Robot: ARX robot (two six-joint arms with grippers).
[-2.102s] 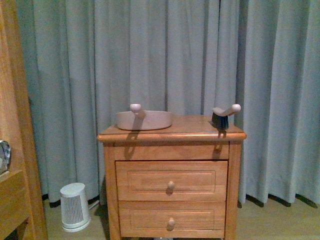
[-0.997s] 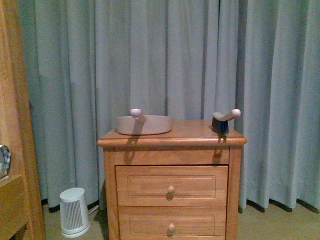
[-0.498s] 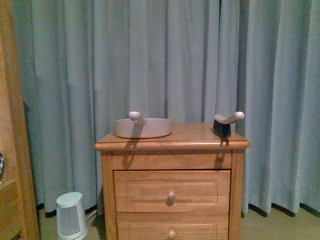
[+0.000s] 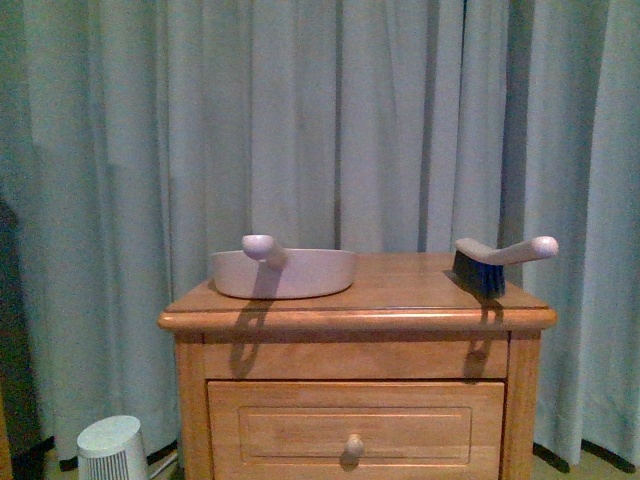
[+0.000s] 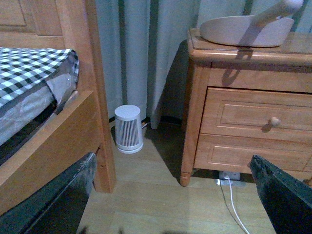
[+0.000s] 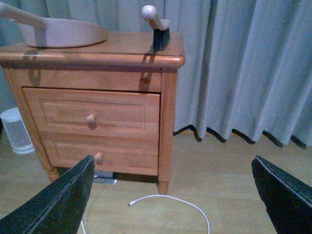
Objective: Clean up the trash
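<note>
No crumpled white paper ball shows in any view; the trash is out of view. My left gripper (image 5: 173, 209) is open and empty, low above the wood floor in front of the nightstand (image 5: 243, 112) and beside the bed. My right gripper (image 6: 170, 209) is open and empty above the floor, facing the nightstand's (image 6: 92, 117) right front corner. Neither gripper shows in the front view.
On the nightstand top (image 4: 400, 300) lie a pale dustpan (image 4: 285, 272) and a dark-bristled hand brush (image 4: 495, 262). A small white fan heater (image 5: 128, 129) stands on the floor by the curtain. The bed frame (image 5: 87, 97) with a checked cover is close. A white cable (image 6: 170, 201) lies on the floor.
The front view has moved closer to the nightstand and higher: it looks larger, its lower drawer and the wooden frame at the left have left the picture.
</note>
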